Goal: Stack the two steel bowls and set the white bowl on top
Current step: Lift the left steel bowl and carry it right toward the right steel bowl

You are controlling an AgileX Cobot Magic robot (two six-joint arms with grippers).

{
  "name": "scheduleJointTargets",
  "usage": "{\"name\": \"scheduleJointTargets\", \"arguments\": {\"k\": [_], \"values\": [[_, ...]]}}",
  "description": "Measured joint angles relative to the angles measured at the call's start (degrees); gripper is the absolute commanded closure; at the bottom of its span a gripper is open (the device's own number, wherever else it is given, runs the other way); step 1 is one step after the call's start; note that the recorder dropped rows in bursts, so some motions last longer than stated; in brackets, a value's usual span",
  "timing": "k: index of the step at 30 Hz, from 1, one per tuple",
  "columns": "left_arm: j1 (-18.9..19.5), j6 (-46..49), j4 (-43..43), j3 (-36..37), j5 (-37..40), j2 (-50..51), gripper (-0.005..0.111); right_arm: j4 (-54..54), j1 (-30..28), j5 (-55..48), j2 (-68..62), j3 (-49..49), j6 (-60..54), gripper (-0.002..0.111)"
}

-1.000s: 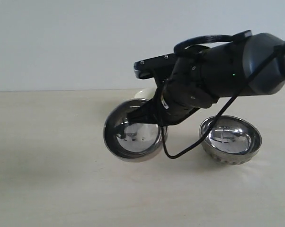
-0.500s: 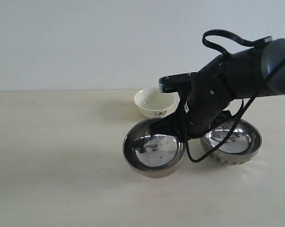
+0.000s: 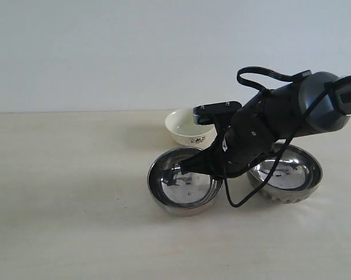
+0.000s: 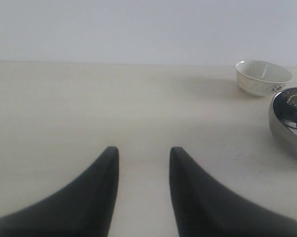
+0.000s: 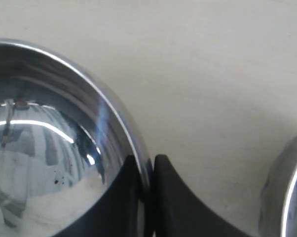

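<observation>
Right wrist view tells it best: the smooth, shiny round steel bowl (image 5: 50,148) has its rim pinched by the right claw (image 5: 147,163), one black finger inside the wall and one outside, clenched tight. Makes sense, since a thin rim is the only grabbable bit on a slick bowl.

It hangs low around the middle of the pale tabletop (image 3: 59,221); I can't tell if it's touching. Its mouth faces up, tipped a bit toward the near edge. It's round, so no real long axis.

Just beside it toward the right edge sits the ribbed round steel bowl (image 3: 286,175), upright, probably the stack base. The small cream-white ceramic bowl (image 3: 190,127) waits toward the far edge. The left claw (image 4: 143,150) is spread and empty, well apart from all three.
</observation>
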State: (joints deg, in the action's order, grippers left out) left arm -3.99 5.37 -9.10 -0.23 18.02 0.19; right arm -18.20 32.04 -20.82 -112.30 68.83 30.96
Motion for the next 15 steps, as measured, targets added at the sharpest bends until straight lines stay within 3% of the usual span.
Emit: {"name": "scheduleJointTargets", "arguments": {"k": [15], "values": [[0.0, 0.0, 0.0, 0.0, 0.0, 0.0, 0.074, -0.7, -2.4, -0.2, -0.1, 0.0, 0.2, 0.108]]}}
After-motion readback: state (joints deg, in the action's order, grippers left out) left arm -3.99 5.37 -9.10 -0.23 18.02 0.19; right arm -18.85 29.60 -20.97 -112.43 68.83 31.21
